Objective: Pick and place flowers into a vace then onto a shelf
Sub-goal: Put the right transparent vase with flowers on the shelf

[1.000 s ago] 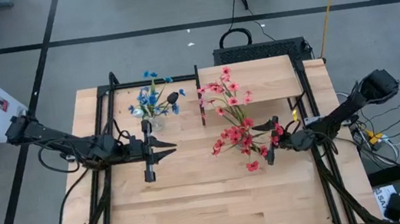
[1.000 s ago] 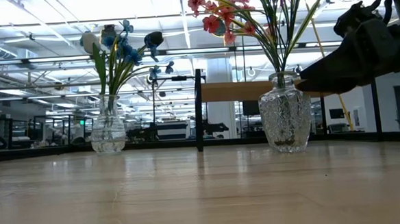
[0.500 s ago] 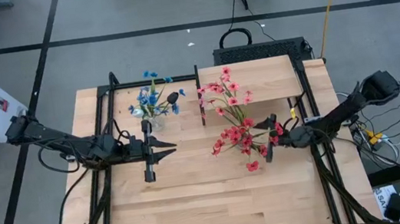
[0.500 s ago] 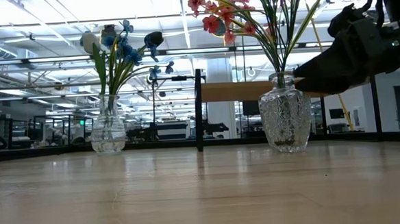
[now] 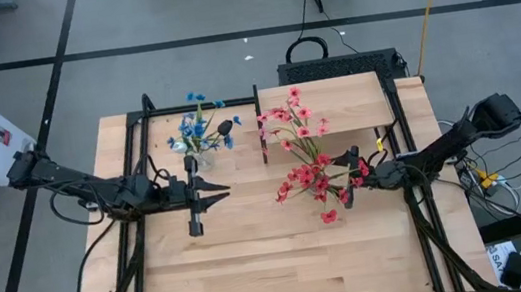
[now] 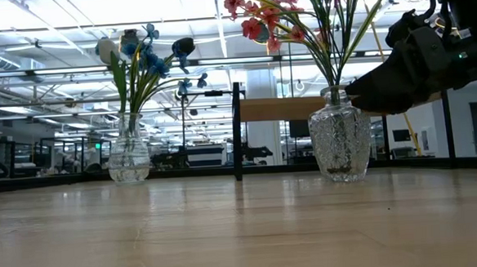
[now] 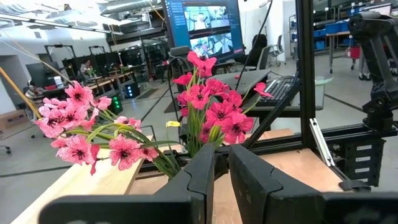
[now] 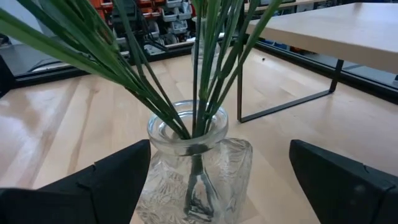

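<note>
Little has changed on the left: the left gripper (image 5: 208, 191) stays parked mid-table by the blue flowers (image 5: 200, 129), fingers narrowed to a slim gap, holding nothing. On the right, the right gripper (image 5: 350, 183) has crept closer, jaws spread wide either side of the cut-glass vase (image 8: 194, 168) of red flowers (image 5: 305, 165), below the shelf (image 5: 336, 104).

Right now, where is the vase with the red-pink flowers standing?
In the high view the vase with red-pink flowers stands on the table's right half, in front of the shelf, between the open fingers of the right gripper.
</note>
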